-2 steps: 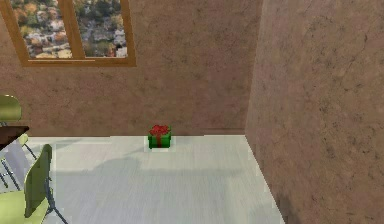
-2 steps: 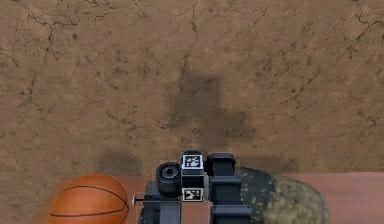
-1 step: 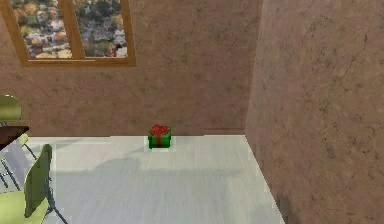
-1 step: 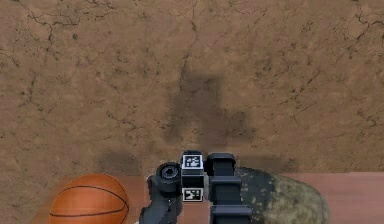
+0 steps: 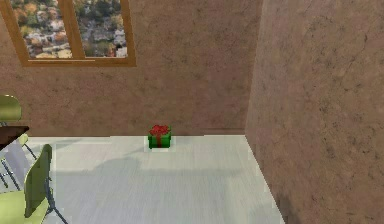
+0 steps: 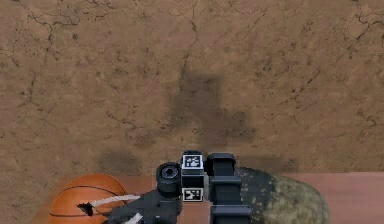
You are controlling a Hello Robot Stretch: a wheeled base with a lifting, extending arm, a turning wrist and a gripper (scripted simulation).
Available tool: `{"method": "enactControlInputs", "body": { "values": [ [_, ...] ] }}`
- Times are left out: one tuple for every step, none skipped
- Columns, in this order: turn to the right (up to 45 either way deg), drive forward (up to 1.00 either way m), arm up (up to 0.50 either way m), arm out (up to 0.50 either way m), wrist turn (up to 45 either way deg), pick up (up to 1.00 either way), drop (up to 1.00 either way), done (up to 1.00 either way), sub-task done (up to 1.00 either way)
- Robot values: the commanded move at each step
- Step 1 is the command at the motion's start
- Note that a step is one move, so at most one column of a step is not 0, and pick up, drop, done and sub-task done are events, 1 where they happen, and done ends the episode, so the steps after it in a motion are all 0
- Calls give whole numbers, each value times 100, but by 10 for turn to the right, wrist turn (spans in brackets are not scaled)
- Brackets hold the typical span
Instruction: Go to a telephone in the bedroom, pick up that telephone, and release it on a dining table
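Your pincer [image 6: 104, 209] sits low, beside an orange ball [image 6: 72, 194], with a reddish surface [image 6: 352, 188] to the right. You can't tell its opening or whether it holds anything, and you can't place the telephone. Ahead, a green box with a red bow [image 5: 158, 137] sits on the floor [image 5: 200, 190] by the wall [image 5: 190, 70].

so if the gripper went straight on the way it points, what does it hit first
That can't be told: the ball lies by the gripper in the arm side view, at the lower left, but depth is unclear, so it might hit the ball or pass it and meet something else first.
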Motion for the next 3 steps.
{"method": "enactControlInputs", "body": {
  "values": [
    [0, 0, 0, 0, 450, 0, 0, 0, 0],
    [0, 0, 0, 0, 330, 0, 0, 0, 0],
    [0, 0, -30, 0, 0, 0, 0, 0, 0]
  ]
}}
